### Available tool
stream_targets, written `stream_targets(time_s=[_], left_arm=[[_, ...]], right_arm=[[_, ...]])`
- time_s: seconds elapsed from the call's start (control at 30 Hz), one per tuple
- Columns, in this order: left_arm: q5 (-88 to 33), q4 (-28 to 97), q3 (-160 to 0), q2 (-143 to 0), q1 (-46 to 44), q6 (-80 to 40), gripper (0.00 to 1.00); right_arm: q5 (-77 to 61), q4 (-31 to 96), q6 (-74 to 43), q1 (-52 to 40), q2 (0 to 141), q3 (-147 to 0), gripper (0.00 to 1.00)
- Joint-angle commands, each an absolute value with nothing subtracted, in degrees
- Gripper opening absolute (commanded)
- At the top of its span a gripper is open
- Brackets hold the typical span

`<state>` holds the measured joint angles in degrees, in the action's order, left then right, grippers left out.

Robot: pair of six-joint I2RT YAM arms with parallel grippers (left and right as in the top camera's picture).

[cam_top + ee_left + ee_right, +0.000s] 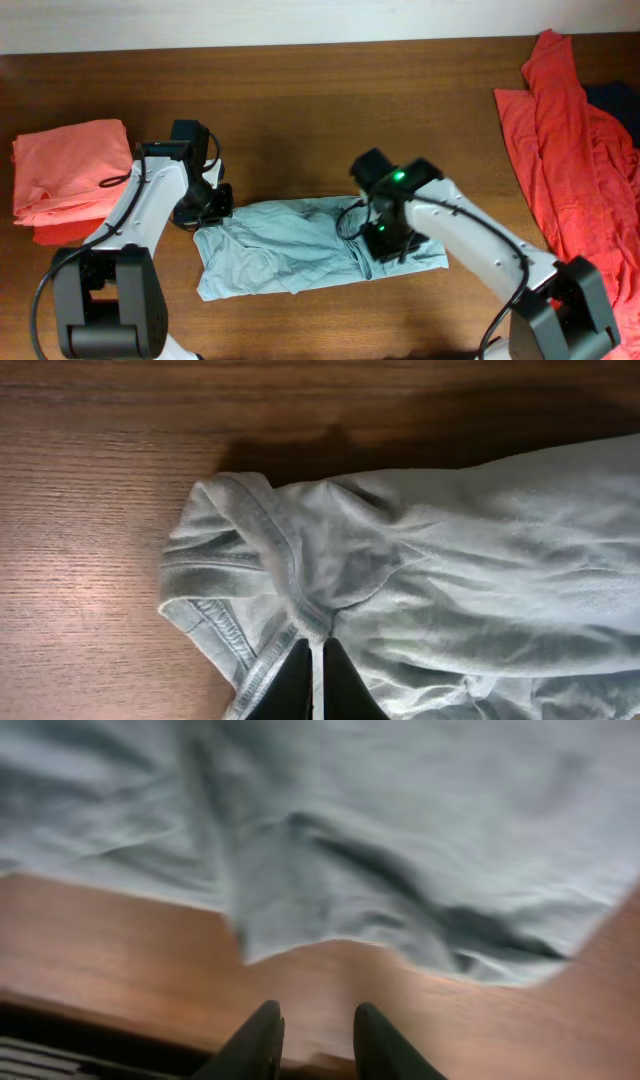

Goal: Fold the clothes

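A pale grey-blue T-shirt point(300, 245) lies crumpled across the middle of the wooden table. My left gripper point(207, 207) is at its left end. In the left wrist view the left gripper point(318, 660) is shut on a pinch of the T-shirt point(450, 560) beside a stitched hem. My right gripper point(385, 242) hovers over the shirt's right part. In the right wrist view the right gripper point(318, 1020) is open over bare wood with nothing between its fingers. The T-shirt point(400, 820) edge lies just beyond the tips.
A folded salmon-pink garment point(70, 170) lies at the table's left edge. A heap of red garments point(565, 150) lies at the far right, with a dark cloth point(615, 100) behind it. Bare table point(300, 110) stretches behind the T-shirt.
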<state>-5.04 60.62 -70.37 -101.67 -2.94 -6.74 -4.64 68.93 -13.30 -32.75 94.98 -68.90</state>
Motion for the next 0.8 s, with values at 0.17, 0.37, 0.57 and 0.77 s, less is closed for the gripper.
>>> stream_targets(time_s=[0.17, 0.37, 0.57, 0.77], left_arm=[[-4.6, 60.8, -70.2, -100.4, -3.0, -7.2, 0.06], [-4.6, 60.8, -70.2, -100.4, -3.0, -7.2, 0.06], [-4.6, 60.8, -70.2, -100.4, -3.0, -7.2, 0.06], [-4.6, 60.8, -70.2, -100.4, -3.0, -7.2, 0.06]], right_arm=[[-5.5, 64.7, -15.5, -36.8, 96.5, -64.7, 0.32], [-8.3, 59.5, -17.0, -36.8, 96.9, -60.6, 0.34], [-9.9, 56.1, -17.0, -36.8, 96.9, -58.5, 0.33], [-9.9, 53.5, -18.1, -36.8, 96.9, -57.4, 0.17]])
